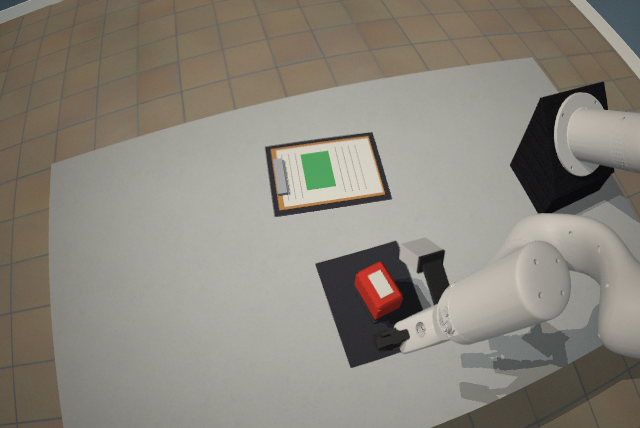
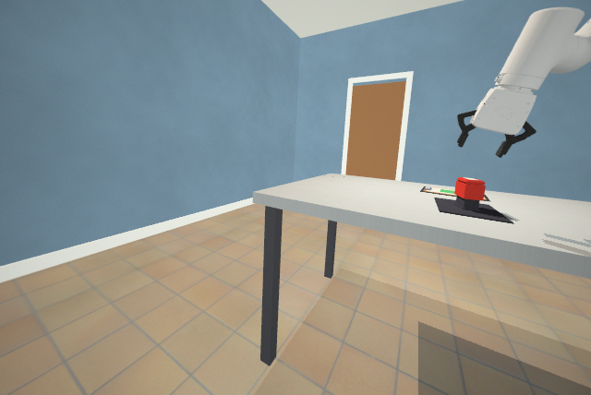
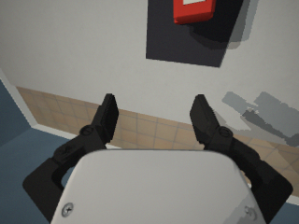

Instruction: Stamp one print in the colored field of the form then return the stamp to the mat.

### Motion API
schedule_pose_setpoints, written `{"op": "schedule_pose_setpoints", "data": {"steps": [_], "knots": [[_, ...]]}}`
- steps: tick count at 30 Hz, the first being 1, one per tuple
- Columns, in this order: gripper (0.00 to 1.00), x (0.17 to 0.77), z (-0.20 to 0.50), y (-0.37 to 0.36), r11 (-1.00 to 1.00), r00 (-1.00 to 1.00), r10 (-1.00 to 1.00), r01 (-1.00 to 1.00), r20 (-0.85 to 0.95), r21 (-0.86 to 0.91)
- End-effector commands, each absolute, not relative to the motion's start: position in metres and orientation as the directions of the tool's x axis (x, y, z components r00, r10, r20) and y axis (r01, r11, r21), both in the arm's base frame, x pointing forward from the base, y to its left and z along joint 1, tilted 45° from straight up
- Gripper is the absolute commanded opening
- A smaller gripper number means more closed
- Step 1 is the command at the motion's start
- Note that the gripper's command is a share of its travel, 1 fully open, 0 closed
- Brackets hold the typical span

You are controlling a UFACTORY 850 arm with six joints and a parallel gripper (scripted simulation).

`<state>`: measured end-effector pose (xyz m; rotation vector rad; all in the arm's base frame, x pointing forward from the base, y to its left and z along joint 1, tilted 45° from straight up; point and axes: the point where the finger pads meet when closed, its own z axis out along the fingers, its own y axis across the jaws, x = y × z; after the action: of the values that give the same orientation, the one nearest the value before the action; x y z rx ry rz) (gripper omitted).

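Note:
The red stamp (image 1: 378, 289) with a white label on top stands upright at the middle of the dark mat (image 1: 369, 304). It also shows in the side view (image 2: 470, 188) and at the top edge of the wrist view (image 3: 193, 11). The form (image 1: 327, 172) lies on a clipboard farther back, and its green field (image 1: 317, 170) is plain, with no mark. My gripper (image 2: 481, 148) is open and empty. It hangs high above the table, over the near side of the mat, well clear of the stamp. In the wrist view the fingers frame the table's edge and the floor.
The black base block (image 1: 560, 149) of the arm stands at the table's right end. The arm's white links (image 1: 537, 283) cover the table's near right corner. The table's near edge (image 3: 140, 119) runs in front of the mat (image 3: 192, 39).

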<state>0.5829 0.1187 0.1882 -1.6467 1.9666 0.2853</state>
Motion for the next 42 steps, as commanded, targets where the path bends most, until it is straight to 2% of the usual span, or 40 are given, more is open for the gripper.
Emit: {"op": "schedule_pose_setpoints", "data": {"steps": [1, 9, 28, 34, 42], "knots": [[1.0, 0.583, 0.13, 0.09, 0.085, 0.012, -0.795, -0.988, -0.607, -0.13], [1.0, 0.56, 0.075, 0.057, -0.033, 0.085, -0.711, -0.996, -0.698, -0.087], [1.0, 0.559, 0.077, 0.054, -0.035, 0.086, -0.708, -0.996, -0.701, -0.087], [1.0, 0.557, 0.109, 0.021, -0.035, 0.086, -0.708, -0.996, -0.701, -0.087], [1.0, 0.557, 0.107, 0.018, -0.018, 0.062, -0.709, -0.997, -0.702, -0.07]]}}
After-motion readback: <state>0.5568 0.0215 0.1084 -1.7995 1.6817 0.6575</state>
